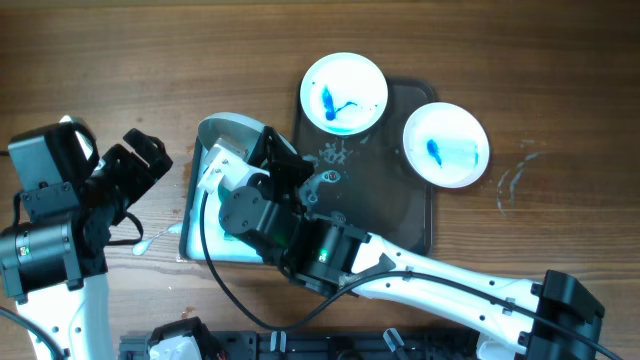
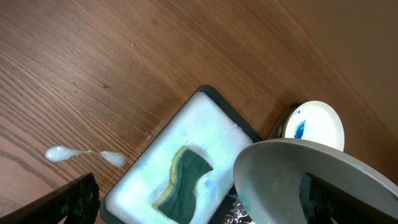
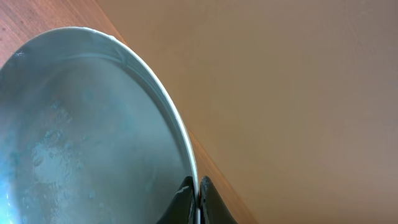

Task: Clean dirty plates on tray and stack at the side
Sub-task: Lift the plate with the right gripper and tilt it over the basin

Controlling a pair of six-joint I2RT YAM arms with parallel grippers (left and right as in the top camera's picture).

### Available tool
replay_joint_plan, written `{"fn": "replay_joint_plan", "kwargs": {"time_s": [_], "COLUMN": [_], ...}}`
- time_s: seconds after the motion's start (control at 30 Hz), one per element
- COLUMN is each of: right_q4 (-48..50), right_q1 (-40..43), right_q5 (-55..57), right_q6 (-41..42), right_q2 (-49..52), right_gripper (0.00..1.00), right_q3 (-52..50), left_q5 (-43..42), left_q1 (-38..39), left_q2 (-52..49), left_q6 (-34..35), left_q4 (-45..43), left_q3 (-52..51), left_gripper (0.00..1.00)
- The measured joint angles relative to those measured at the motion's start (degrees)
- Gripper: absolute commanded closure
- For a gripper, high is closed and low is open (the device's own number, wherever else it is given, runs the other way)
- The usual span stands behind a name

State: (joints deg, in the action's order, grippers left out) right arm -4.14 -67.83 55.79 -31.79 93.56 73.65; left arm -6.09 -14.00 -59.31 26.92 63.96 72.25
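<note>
Plate 1 [image 1: 343, 92], white with a blue smear at its centre, overlaps the upper-left corner of the dark grey tray [image 1: 390, 200] as seen from overhead. Plate 2 [image 1: 446, 145], likewise smeared blue, overhangs the tray's right rim. Plate 3 [image 1: 228, 130] is off the tray, just left of it. It is held tilted above the white sponge tray [image 2: 186, 127], which lies beside the grey tray's left rim and carries a teal sponge [image 2: 186, 180]. The face of plate 3 is wet, with droplets and a faint bluish film.

Right end effector [image 3: 198, 186]: fingers pinched almost together on the rim of plate 3. Left end effector [image 1: 145, 160]: well left of the grey tray, fingers spread wide, nothing between them.

A white foam streak [image 2: 84, 154] lies on the wooden table [image 1: 200, 50], farther left of the grey tray than the sponge tray.
</note>
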Motion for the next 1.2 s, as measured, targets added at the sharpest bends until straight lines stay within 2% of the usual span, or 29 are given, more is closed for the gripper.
{"fn": "replay_joint_plan", "kwargs": {"time_s": [1.2], "right_q4": [4.5], "right_q1": [0.0], "right_q5": [1.2], "right_q6": [0.8], "right_q2": [0.0], "right_gripper": [0.96], "right_q3": [0.0], "left_q5": [0.0], "left_q1": [0.0], "left_q2": [0.0], "left_q6": [0.0], "left_q4": [0.0], "left_q3": [0.0], "left_gripper": [0.0]}}
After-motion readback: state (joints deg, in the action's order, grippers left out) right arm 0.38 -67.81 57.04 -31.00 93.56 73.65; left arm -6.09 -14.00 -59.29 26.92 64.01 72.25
